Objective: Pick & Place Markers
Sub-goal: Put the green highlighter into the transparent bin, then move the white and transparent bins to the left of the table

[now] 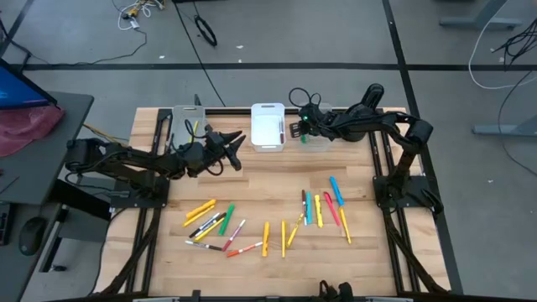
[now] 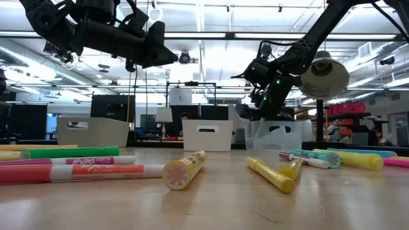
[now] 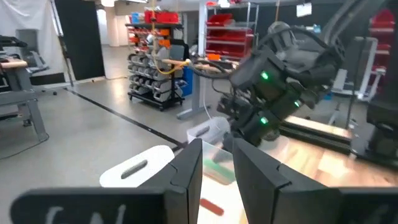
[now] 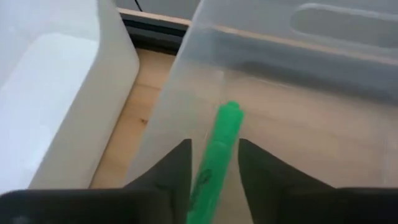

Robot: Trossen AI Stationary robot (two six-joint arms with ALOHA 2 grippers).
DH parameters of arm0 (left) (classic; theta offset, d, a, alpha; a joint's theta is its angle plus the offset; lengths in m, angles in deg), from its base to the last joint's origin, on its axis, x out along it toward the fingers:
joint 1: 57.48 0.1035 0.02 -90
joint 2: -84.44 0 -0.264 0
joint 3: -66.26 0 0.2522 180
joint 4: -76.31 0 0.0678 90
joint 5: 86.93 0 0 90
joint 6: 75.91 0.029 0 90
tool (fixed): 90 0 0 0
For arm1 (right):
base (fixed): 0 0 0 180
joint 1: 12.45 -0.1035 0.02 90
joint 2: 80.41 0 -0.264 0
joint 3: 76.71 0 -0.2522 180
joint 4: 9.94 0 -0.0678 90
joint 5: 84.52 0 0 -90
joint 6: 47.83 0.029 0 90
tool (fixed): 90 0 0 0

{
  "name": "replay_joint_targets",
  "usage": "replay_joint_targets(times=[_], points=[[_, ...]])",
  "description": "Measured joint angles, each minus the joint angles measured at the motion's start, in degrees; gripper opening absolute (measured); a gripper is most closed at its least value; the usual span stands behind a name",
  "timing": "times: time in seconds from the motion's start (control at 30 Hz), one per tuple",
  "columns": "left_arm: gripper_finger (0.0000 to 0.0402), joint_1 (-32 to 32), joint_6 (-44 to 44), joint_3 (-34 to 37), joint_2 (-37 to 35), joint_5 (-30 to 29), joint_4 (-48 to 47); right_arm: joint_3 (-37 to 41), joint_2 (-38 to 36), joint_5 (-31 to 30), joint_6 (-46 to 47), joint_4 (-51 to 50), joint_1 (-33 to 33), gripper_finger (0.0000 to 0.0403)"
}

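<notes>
Many coloured markers lie flat on the wooden table, one group at the near left (image 1: 214, 225) and one at the right (image 1: 323, 208); in the low view they lie in front (image 2: 185, 169). My right gripper (image 1: 299, 128) (image 4: 214, 168) hangs over the clear bin (image 1: 319, 138) (image 4: 298, 81), opening around a green marker (image 4: 219, 146). My left gripper (image 1: 237, 144) (image 3: 217, 180) hovers open and empty above the table between the grey bin (image 1: 186, 124) and the white bin (image 1: 267, 126). My right gripper is letting go of the green marker between the two fingers. The marker runs along the fingers, and its rounded end (image 4: 231, 112) sticks out past the fingertips. It is inside the clear bin, close to the bin's wall nearest the white bin.
Three bins stand in a row at the table's far edge: grey (image 2: 92, 131), white (image 2: 208, 135) and clear (image 2: 275, 135). The white bin (image 4: 62, 81) is right beside the clear one. Bare wood (image 1: 268, 180) lies between the bins and the markers.
</notes>
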Motion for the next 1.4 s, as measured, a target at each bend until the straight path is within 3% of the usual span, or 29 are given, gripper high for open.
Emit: replay_joint_targets(times=[0.2, 0.37, 0.5, 0.63, 0.8, 0.93, 1.13, 1.27, 1.4], points=[[0.0094, -3.9, -2.5, 0.0, 0.0, 0.0, -2.7, 0.0, -4.7, 1.1, -6.0, 0.5, -1.6, 0.019], [0.0094, -6.9, -4.3, -0.4, 0.0, 0.2, -4.8, 0.0, -13.1, 1.9, -11.6, 0.1, -5.5, 0.0196], [0.0094, -6.4, -7.4, -7.3, 0.2, 1.8, -21.7, 0.0, -19.9, 4.6, -17.8, -0.4, -11.0, 0.0187], [0.0094, -3.8, -7.6, -17.6, 3.9, 6.9, -41.3, 0.0, -24.7, 8.1, -22.4, -3.5, -17.8, 0.0177], [0.0113, 1.9, 3.0, -26.8, 11.7, 18.5, -52.2, 0.0, -27.4, 11.5, -25.8, -12.5, -26.6, 0.0169], [0.0164, 7.3, 10.1, -31.3, 17.9, 23.8, -54.1, 0.2, -27.4, 11.5, -25.7, -18.4, -33.0, 0.0165], [0.0231, 13.9, 18.2, -35.0, 25.5, 26.0, -56.9, 3.9, -27.0, 11.5, -24.4, -13.0, -38.5, 0.0164], [0.0227, 16.4, 20.4, -35.3, 28.0, 29.2, -57.0, 6.3, -27.0, 11.4, -22.6, -9.3, -40.0, 0.0164], [0.0188, 17.6, 20.7, -35.3, 28.0, 30.2, -58.7, 7.2, -27.0, 11.5, -21.0, -8.1, -40.5, 0.0164]])
